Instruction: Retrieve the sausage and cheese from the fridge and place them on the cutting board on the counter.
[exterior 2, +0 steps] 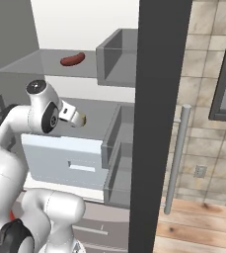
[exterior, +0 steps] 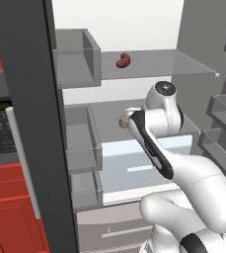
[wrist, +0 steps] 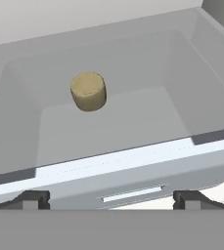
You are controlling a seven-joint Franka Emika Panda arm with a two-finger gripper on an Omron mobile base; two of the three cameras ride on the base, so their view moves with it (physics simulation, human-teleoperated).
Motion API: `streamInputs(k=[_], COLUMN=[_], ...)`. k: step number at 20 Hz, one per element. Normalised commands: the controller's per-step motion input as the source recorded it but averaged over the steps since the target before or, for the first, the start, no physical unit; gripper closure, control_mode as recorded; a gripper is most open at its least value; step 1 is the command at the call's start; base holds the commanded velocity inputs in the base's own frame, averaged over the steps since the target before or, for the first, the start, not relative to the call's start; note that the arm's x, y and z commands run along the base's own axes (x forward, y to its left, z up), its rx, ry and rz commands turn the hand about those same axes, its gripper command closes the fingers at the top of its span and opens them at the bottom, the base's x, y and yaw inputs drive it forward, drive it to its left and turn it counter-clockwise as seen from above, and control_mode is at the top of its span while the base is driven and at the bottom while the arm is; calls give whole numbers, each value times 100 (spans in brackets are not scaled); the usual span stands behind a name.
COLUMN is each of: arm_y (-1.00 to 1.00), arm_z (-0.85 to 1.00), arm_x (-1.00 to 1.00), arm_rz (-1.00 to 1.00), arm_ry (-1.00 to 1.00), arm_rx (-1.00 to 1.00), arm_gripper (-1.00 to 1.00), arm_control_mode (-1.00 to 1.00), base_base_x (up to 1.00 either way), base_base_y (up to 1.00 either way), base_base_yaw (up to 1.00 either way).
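The fridge [exterior: 30,99] stands open, and my arm reaches in over its middle shelf. The sausage [exterior: 123,60], a curved reddish-brown link, lies on the upper glass shelf [exterior 2: 72,59]. The cheese [wrist: 88,91], a pale tan puck, sits upright on the grey middle shelf, ahead of my gripper [wrist: 112,197] and a little left of its centre line. The fingertips [wrist: 33,197] stand wide apart, open, with nothing between them. From the side views the cheese [exterior: 120,121] peeks out just past my hand [exterior 2: 73,116]. The cutting board and the counter are out of view.
A pale drawer front [exterior: 149,163] lies just below the shelf under my hand. Grey door bins [exterior: 80,143] line the left door, others [exterior 2: 115,148] the right. The dark door edge [exterior 2: 159,99] and its bar handle [exterior 2: 176,158] stand close. A microwave [exterior: 1,123] sits in red cabinets.
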Motion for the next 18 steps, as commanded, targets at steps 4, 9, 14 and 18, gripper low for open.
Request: streamInputs(k=[4,9,14,18], arm_y=[3,12,5,0], arm_z=[0,-12,-28,-25], arm_x=[41,43,36,33], arm_rz=[0,0,0,0], arm_ry=[0,0,0,1], arm_rx=[0,0,0,0], arm_gripper=[-100,-100,-100,-100], arm_control_mode=[-100,-100,-100,-100], base_base_x=[0,0,0,0], base_base_y=[0,0,0,0], base_base_yaw=[0,0,0,0])
